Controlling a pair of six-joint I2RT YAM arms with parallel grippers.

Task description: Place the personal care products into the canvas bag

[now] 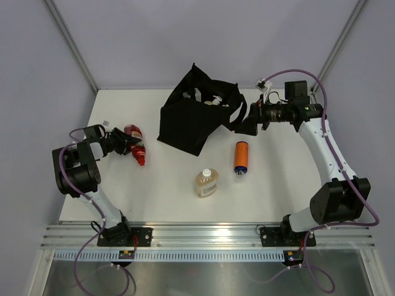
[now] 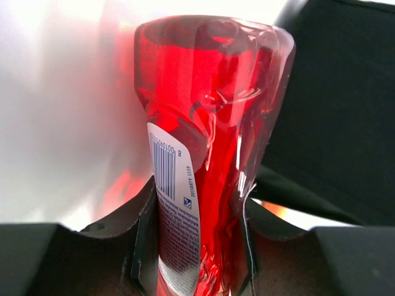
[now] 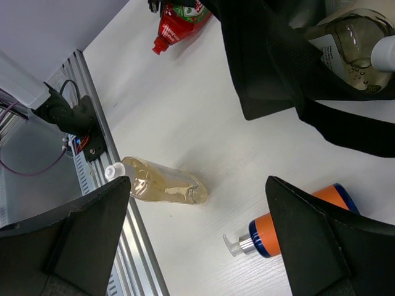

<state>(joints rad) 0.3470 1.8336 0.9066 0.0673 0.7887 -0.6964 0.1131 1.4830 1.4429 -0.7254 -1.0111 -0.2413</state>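
Observation:
The black canvas bag (image 1: 196,117) stands open at the table's back middle, with clear amber bottles (image 1: 213,100) inside. My left gripper (image 1: 125,143) is shut on a red bottle (image 1: 137,148) at the left, low over the table. In the left wrist view the red bottle (image 2: 203,142) is pinched between my fingers (image 2: 139,246). My right gripper (image 1: 248,125) is open and empty beside the bag's right side. An orange pump bottle (image 1: 241,156) lies and an amber bottle (image 1: 207,182) stands on the table in front of the bag.
The right wrist view shows the amber bottle (image 3: 163,182), the orange bottle (image 3: 296,225), the bag's edge (image 3: 278,74) and the metal rail (image 3: 105,185) along the table's near edge. Grey walls close in the back.

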